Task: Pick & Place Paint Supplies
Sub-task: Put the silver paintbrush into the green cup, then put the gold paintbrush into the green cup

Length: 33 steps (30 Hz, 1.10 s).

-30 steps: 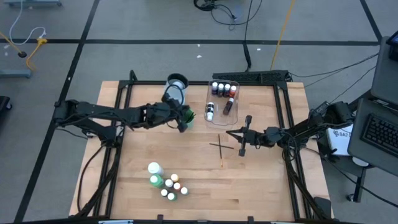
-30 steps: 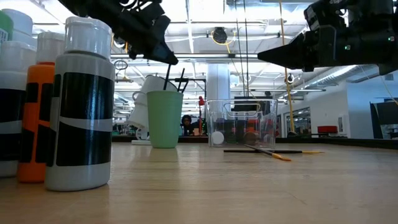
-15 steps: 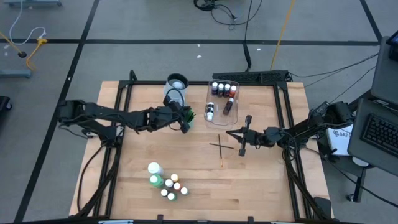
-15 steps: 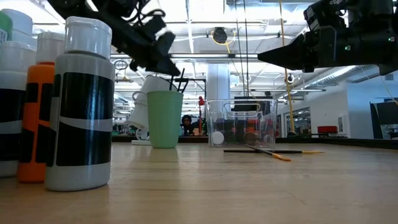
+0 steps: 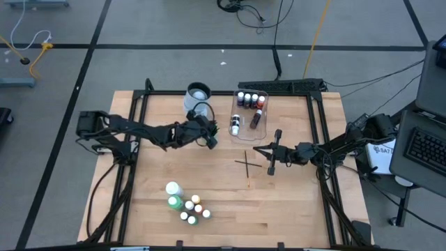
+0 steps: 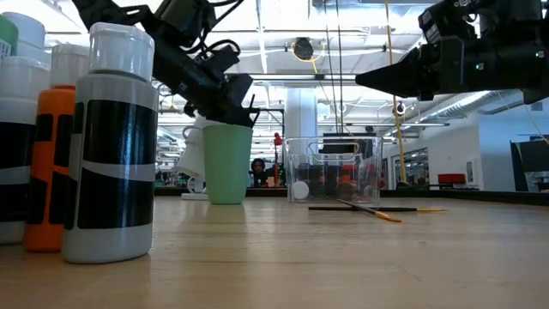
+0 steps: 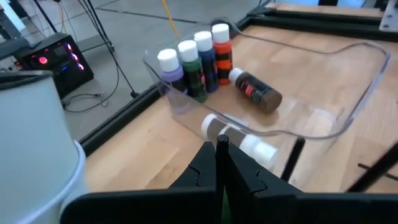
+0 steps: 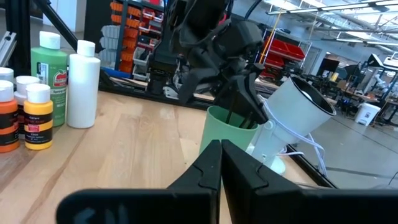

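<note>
Here my left gripper (image 5: 209, 132) hangs over the green cup (image 6: 227, 163) at the far middle of the table (image 5: 223, 209), its fingers pressed together with nothing visibly between them. Thin dark brush handles (image 6: 250, 114) stand up out of that cup, just beside my fingertips; from level with the table I cannot tell whether I touch them. The pale-blue jug (image 5: 198, 95) stands right behind the cup, on its far side.

My right gripper (image 5: 272, 159) hovers above the table right of centre, clenched shut on nothing. Just left of it two thin brushes (image 5: 247, 165) lie crossed on the wood, apart from my fingers.

The clear tub (image 5: 259, 129) sits at the far edge between my two arms. Inside it a row of small paint bottles (image 7: 193, 59) stands along the far wall, with white caps and purple, green, blue and orange bodies. A dark bottle with a red label (image 7: 255, 92) lies on its side next to them, and another white-capped bottle (image 7: 239, 137) lies toward the left of the tub.

At the near left a cluster of supplies waits on the table: a larger white bottle (image 5: 173, 188), a larger green bottle (image 5: 175, 202), and several tiny bottles (image 5: 194, 209) with white or coloured caps just right of them.
</note>
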### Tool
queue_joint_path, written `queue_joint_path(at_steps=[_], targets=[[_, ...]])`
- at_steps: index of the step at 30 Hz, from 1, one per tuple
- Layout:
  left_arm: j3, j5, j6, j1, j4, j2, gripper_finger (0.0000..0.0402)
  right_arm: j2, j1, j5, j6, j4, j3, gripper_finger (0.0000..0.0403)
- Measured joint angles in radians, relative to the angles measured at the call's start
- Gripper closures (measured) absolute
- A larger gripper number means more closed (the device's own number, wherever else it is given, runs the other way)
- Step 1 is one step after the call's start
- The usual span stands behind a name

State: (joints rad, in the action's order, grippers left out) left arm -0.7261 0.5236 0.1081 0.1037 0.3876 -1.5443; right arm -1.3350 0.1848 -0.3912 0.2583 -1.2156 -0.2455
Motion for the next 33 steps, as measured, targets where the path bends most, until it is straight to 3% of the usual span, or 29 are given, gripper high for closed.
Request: queue_joint_path(at_steps=[18, 26, 33], targets=[[0.0, -0.03, 0.053, 0.006, -0.015, -0.009, 0.0397, 0.0, 0.0, 0.0, -0.037, 0.024, 0.0, 0.0399], [-0.001, -0.089, 0.028, 0.006, -0.019, 0.001, 0.0339, 0.0, 0.0, 0.001, -0.038, 0.046, 0.0, 0.0399], [-0.001, -0.089, -0.081, -0.018, -0.056, 0.108, 0.03, 0.0, 0.0, 0.001, -0.038, 0.048, 0.0, 0.0399]])
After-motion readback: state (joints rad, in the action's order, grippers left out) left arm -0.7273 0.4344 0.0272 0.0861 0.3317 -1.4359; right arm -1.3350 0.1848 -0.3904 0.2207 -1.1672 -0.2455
